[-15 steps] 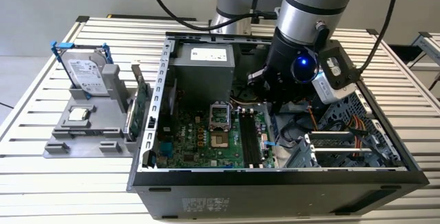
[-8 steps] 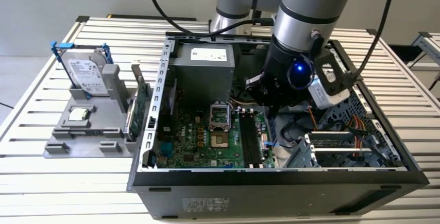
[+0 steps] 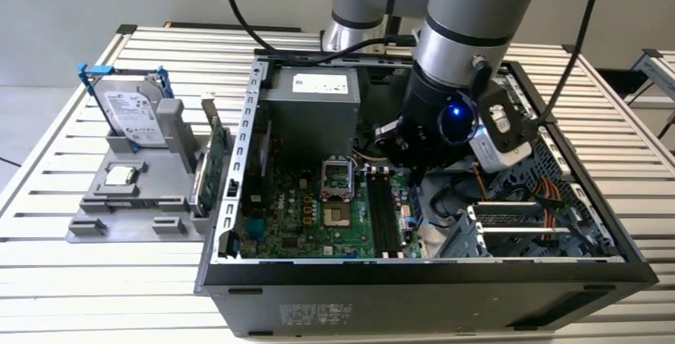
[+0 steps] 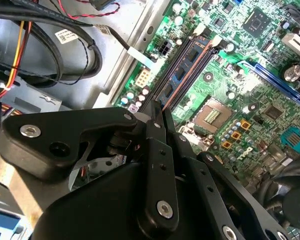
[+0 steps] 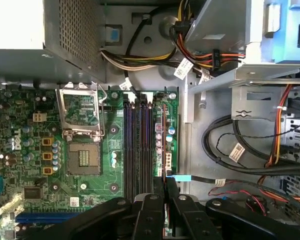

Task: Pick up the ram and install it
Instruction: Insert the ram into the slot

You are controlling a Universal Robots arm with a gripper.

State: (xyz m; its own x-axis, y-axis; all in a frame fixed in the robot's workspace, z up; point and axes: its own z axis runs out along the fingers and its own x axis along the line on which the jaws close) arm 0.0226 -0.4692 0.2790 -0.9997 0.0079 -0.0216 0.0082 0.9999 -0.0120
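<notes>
- Arm [image 3: 464, 12]: thick silver-grey cylindrical tube sections, black band at the lower joint; blue trim at the top edge in the exterior view.
- Wrist housing [image 3: 443, 126]: black, with a small lit blue indicator.
- Camera module [image 3: 504, 126]: grey-and-black box mounted beside the wrist.
- Cables [image 3: 240, 12]: black, looping down past the arm.
- Claw [image 4: 157, 117]: matte black, angular linkage bars, silver round-head screws at the pivots, seen in both wrist views.
</notes>
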